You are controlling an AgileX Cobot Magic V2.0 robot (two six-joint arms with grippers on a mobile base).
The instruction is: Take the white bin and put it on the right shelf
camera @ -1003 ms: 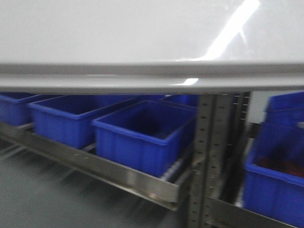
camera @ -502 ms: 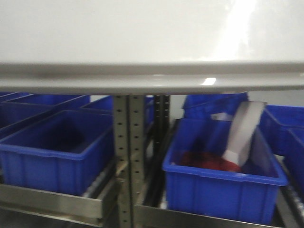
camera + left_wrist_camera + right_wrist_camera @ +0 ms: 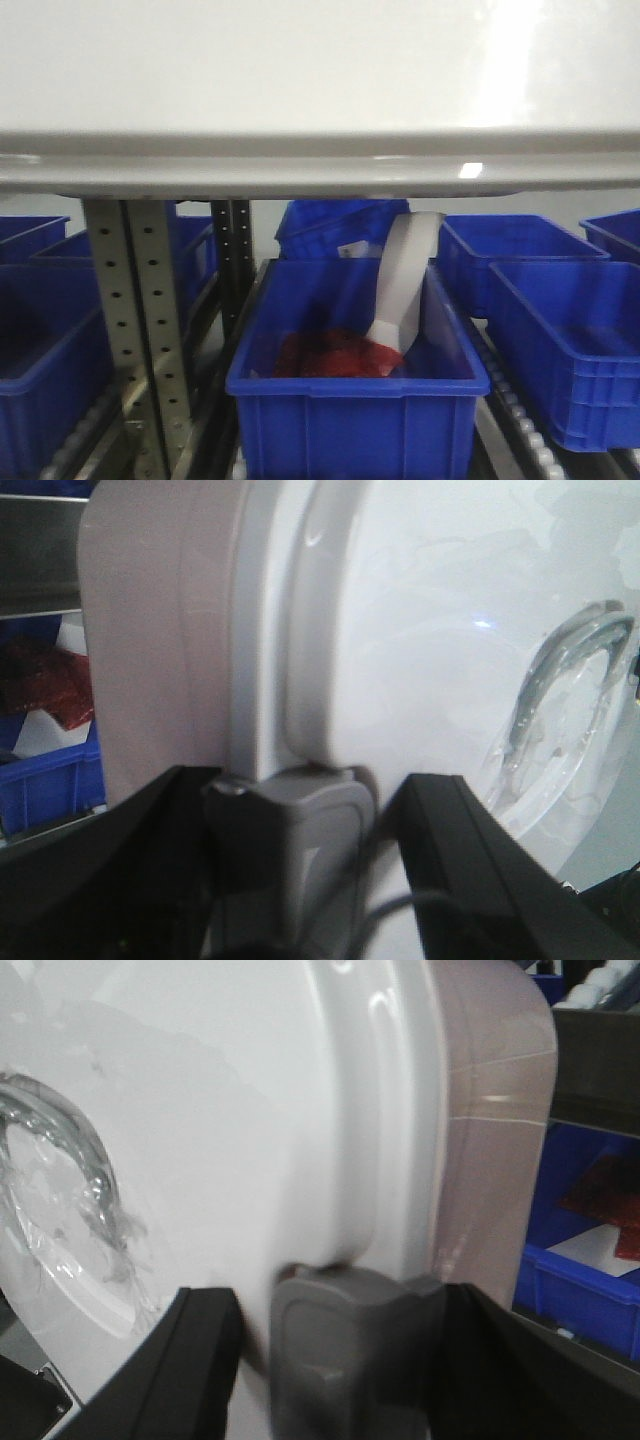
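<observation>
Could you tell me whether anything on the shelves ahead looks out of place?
One thing: a white strip sticks up askew out of the centre blue bin, leaning over the red material inside and rising well above the rim.

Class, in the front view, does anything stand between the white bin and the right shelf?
No. Blue bins fill the visible right shelf level; one holding red material sits straight ahead, below the white bin.
</observation>
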